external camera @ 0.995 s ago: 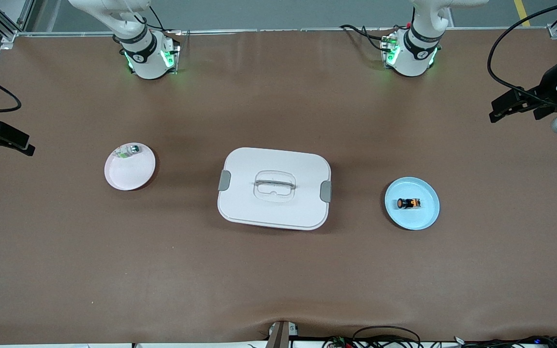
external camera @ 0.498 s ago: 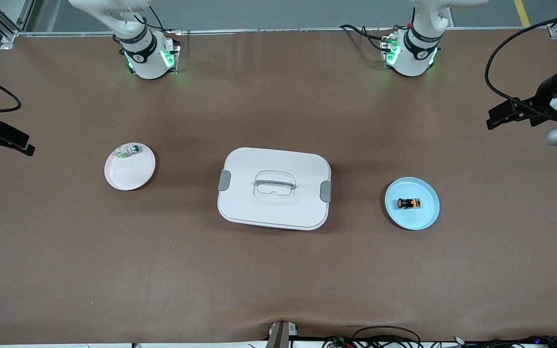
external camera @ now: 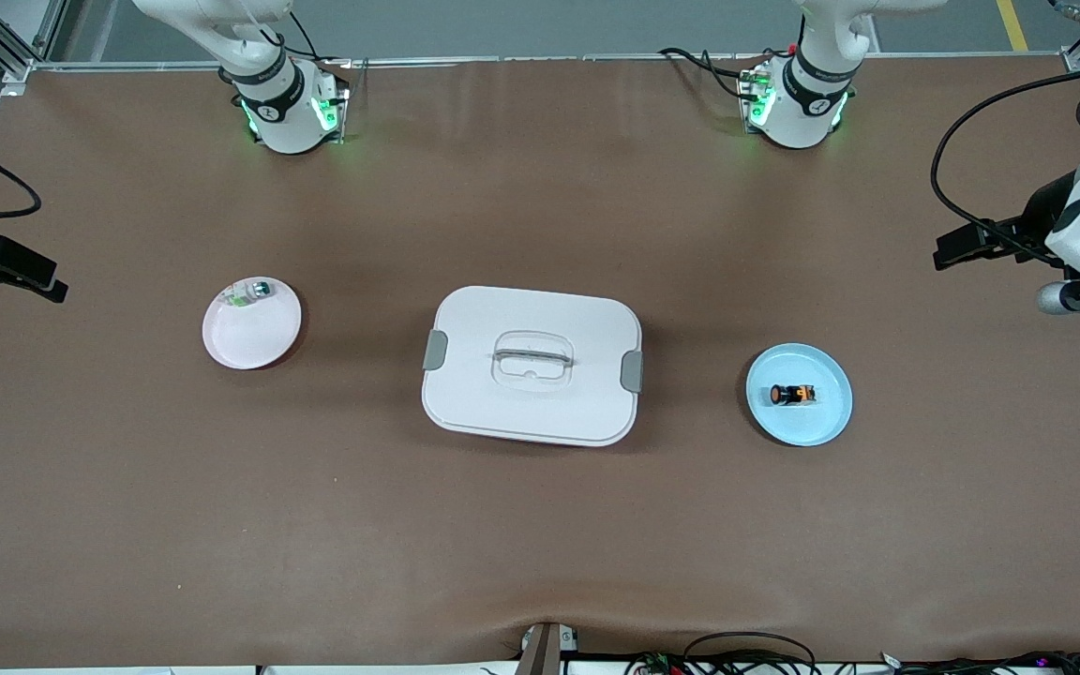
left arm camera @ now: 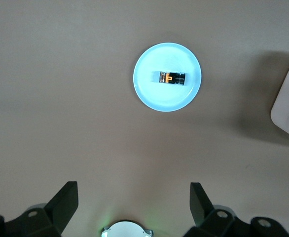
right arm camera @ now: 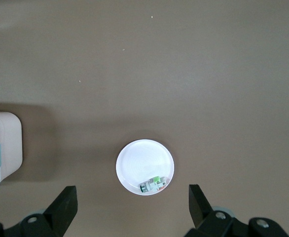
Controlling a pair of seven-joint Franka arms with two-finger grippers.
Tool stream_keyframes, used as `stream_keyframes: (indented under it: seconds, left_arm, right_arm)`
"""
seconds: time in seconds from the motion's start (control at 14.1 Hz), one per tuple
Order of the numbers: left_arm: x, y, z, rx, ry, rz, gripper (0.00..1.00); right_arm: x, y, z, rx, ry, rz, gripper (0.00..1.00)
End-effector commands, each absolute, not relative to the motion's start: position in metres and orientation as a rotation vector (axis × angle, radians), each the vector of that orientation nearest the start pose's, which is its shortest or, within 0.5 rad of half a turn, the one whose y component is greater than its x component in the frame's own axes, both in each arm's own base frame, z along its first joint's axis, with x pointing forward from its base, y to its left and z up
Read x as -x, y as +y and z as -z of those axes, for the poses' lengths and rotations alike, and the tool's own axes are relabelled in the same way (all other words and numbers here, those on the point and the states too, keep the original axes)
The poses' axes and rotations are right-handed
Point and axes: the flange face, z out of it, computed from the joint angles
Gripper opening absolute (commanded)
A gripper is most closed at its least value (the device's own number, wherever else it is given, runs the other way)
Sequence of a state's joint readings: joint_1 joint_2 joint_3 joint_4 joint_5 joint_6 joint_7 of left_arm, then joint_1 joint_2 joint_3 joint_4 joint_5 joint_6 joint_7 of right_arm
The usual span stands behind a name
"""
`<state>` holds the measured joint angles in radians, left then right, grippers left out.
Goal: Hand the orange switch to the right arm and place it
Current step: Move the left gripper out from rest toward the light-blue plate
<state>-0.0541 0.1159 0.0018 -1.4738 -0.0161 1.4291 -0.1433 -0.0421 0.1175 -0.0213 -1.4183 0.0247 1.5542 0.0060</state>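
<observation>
I see the orange switch point(external camera: 793, 395) lying on its side on the blue plate point(external camera: 829, 420), toward the left arm's end of the tabletop point(external camera: 540, 525). From the left wrist view the switch point(left arm camera: 171, 77) sits near the middle of the plate point(left arm camera: 149, 94), orange marks showing on its black body.

My left pincer point(left arm camera: 133, 207) hangs high over the bare tabletop, its fingers point(left arm camera: 65, 200) spread wide with nothing between them. The plate and switch lie well apart from it, out ahead of the fingertips and not under them. In the front view the left pincer point(external camera: 967, 246) shows over the edge of the tabletop at the left arm's end, with the switch's plate lying nearer to the front camera than the spot beneath it.

My right pincer point(right arm camera: 133, 207) is likewise high over the tabletop, fingers point(right arm camera: 64, 202) spread and empty. Just ahead of its fingertips lies the white plate point(right arm camera: 139, 160), carrying a small clear-silver-green part point(right arm camera: 152, 185) close to its rim. In the front view the right pincer point(external camera: 20, 272) shows over the edge of the tabletop at the right arm's end, and the white plate point(external camera: 245, 342) sits toward that same end.

Between the two plates stands a white lidded box point(external camera: 532, 366) with grey latches and a clear handle; a corner of it shows at the edge of each wrist view.
</observation>
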Motion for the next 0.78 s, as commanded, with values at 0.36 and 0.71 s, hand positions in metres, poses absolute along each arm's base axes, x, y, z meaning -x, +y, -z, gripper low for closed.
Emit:
stream_keyframes:
  seconds: [0.36, 0.71]
  left_arm:
    - [-0.577, -0.006, -0.588, 3.116, -0.184, -0.271, 1.0]
    - [-0.577, -0.023, -0.587, 3.12, -0.136, -0.271, 1.0]
  right_arm:
    - [-0.591, -0.036, -0.631, 3.12, 0.099, 0.035, 1.0]
    - [-0.591, -0.033, -0.631, 3.121, 0.092, 0.037, 1.0]
